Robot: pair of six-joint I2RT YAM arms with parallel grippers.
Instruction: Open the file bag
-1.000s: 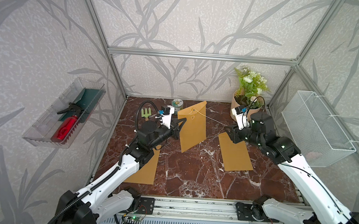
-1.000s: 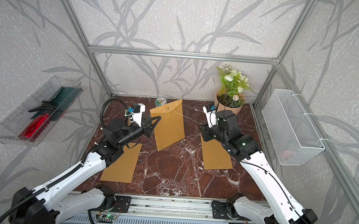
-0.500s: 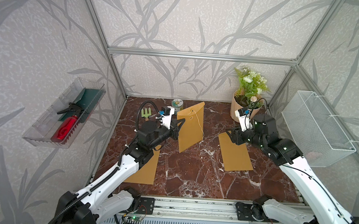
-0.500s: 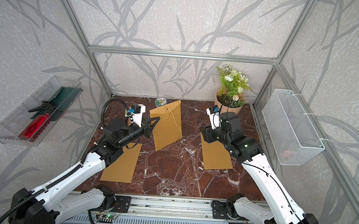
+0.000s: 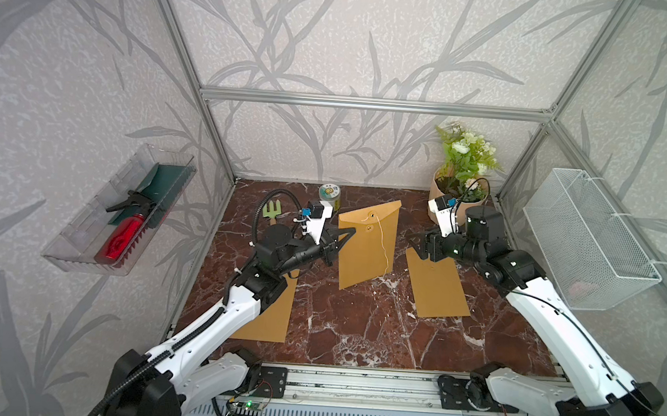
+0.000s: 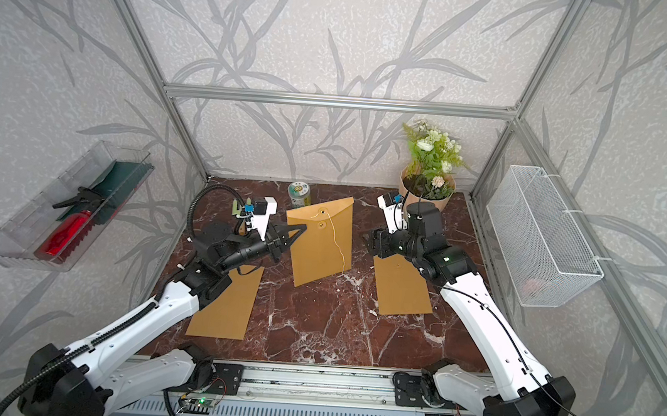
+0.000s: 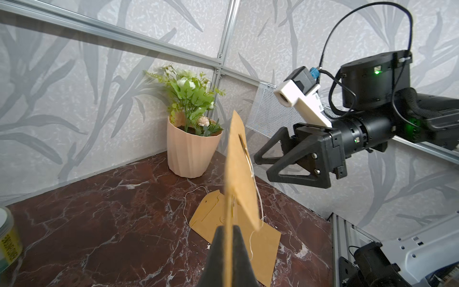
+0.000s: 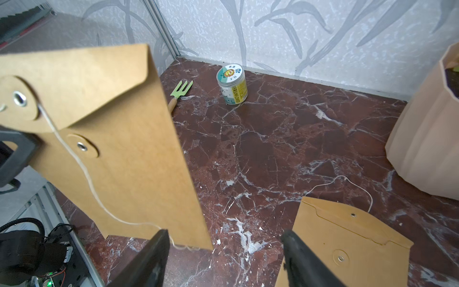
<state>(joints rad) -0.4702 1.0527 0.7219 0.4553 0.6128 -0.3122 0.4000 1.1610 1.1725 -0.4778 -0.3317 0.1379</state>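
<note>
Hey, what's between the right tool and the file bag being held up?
Nothing: in both top views the open right tool and the file bag are parted by air over bare table.

right gripper [image 5: 416, 247]: released, jaws spread wider, nearer bag | string [image 5: 382, 242]: taut before, now slack down bag [image 5: 360, 259]

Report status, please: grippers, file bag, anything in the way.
Left gripper shut on file bag, held upright. Right gripper open, empty, beside it. String hangs loose, flap down. Nothing between them.
</note>
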